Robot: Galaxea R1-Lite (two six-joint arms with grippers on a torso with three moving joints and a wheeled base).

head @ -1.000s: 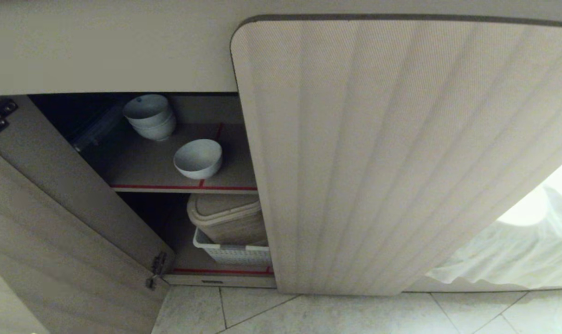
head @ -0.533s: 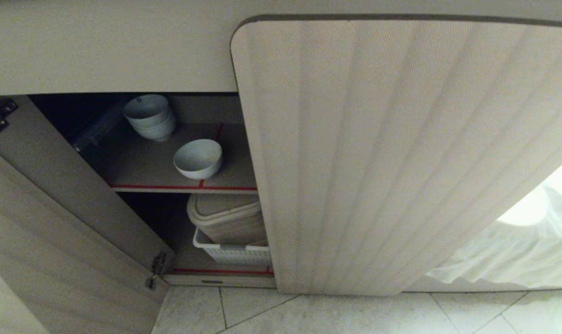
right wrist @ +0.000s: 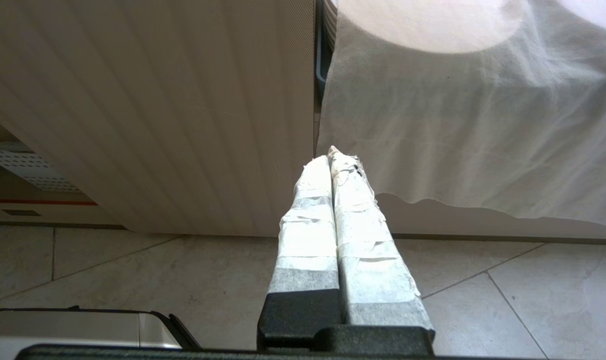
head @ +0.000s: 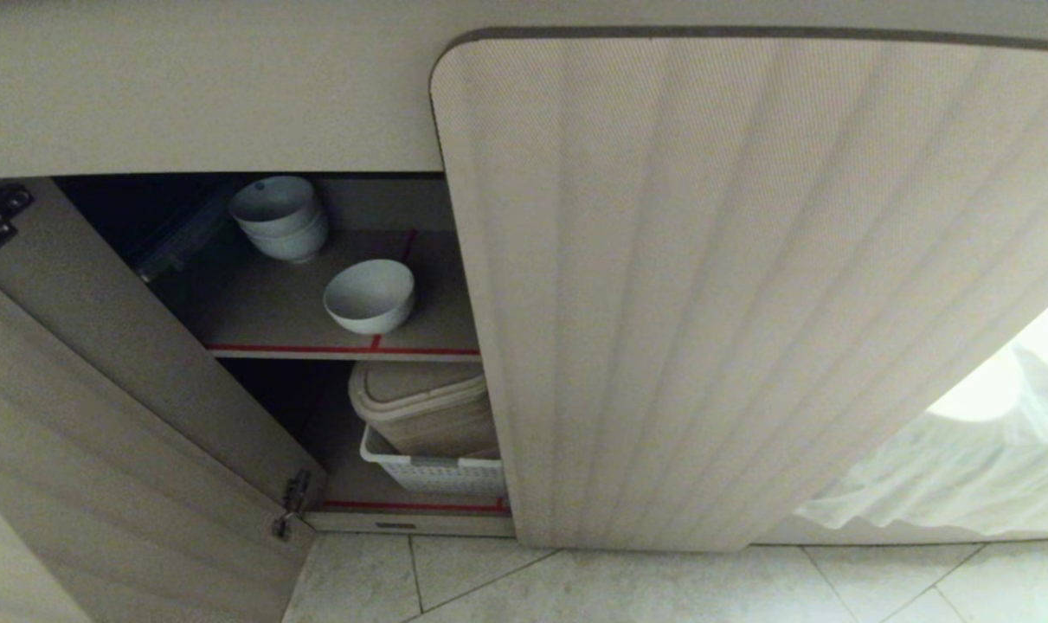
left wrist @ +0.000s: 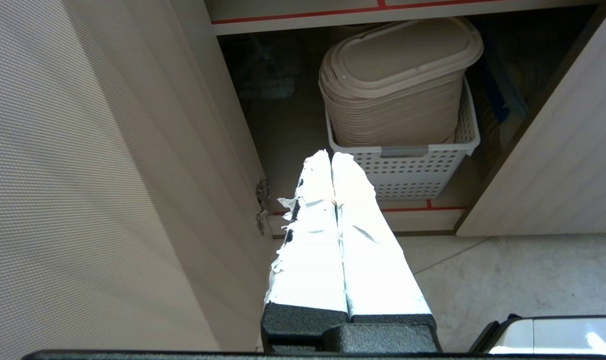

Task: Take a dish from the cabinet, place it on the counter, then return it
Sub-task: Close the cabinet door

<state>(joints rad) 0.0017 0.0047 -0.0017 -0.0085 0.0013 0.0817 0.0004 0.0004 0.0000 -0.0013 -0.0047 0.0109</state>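
White basket [left wrist: 408,172] holds beige bins [left wrist: 398,85], seemingly nested; dish [head: 369,296] sits empty; both tools pressed closed, empty.

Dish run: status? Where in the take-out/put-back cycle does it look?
Done or unstarted, can't tell: the dish sits near stacked bowls on the cabinet's upper shelf, door open. In hand: nothing; left gripper and right gripper both shut, empty, low outside. Left: unknown; counter unseen.
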